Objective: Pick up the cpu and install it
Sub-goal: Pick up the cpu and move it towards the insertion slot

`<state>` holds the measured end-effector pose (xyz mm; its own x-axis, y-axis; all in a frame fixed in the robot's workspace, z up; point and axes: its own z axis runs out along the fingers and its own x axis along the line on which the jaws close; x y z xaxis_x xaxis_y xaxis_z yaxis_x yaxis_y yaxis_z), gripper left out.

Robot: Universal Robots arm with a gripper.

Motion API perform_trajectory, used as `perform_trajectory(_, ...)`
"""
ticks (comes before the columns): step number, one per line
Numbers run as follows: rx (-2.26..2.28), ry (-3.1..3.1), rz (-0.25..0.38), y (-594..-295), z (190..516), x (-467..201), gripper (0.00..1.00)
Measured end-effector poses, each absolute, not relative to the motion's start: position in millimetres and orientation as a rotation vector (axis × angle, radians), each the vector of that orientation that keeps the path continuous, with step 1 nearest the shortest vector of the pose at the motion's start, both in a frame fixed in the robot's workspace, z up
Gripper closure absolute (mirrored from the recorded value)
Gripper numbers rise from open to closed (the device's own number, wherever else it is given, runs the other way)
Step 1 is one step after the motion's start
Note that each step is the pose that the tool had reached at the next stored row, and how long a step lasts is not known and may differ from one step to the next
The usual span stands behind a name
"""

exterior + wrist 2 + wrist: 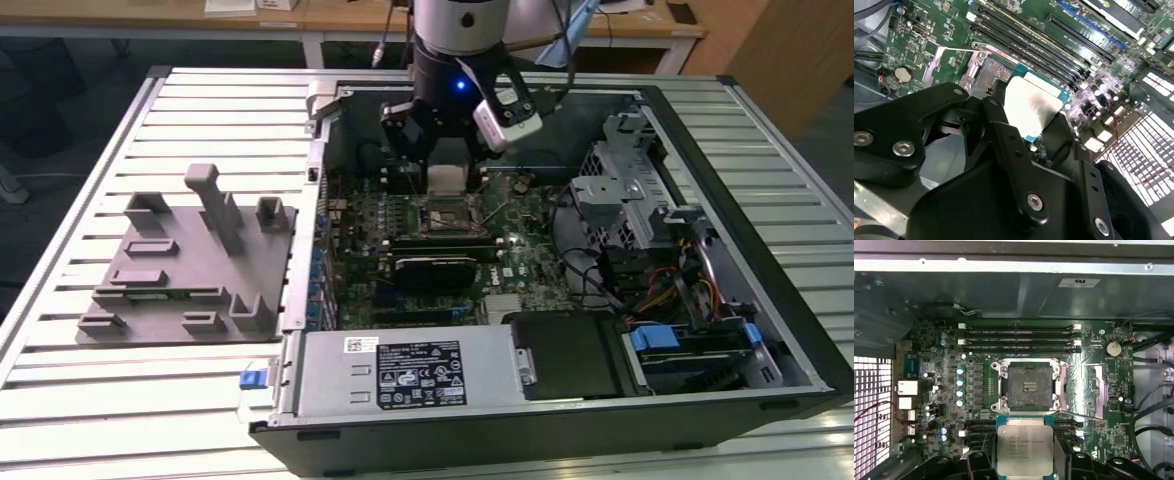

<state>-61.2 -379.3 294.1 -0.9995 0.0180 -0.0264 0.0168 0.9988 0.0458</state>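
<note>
Near the open black square motherboard socket, the jaws of the black gripper pinched the flat silvery square cpu. Judged step: transfer; seating required square alignment.

Table: carrying the open computer case, with the fixture tray right there at the exterior view's left, just beside the case wall.
Motherboard: flat on the case floor, between the tray-side wall and the drive cage.
Power supply: at the near end of the case, in front of the motherboard.
Socket: mid-board, with the memory slots just beside it.
Cpu: up off the board, clamped between the fingers of the gripper, over the socket's edge on a side with memory slots.
</note>
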Motion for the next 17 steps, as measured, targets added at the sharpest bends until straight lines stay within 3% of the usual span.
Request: perform_trajectory(17, 0.027, 3.115, 0.067, -370, 263, -50, 0.46)
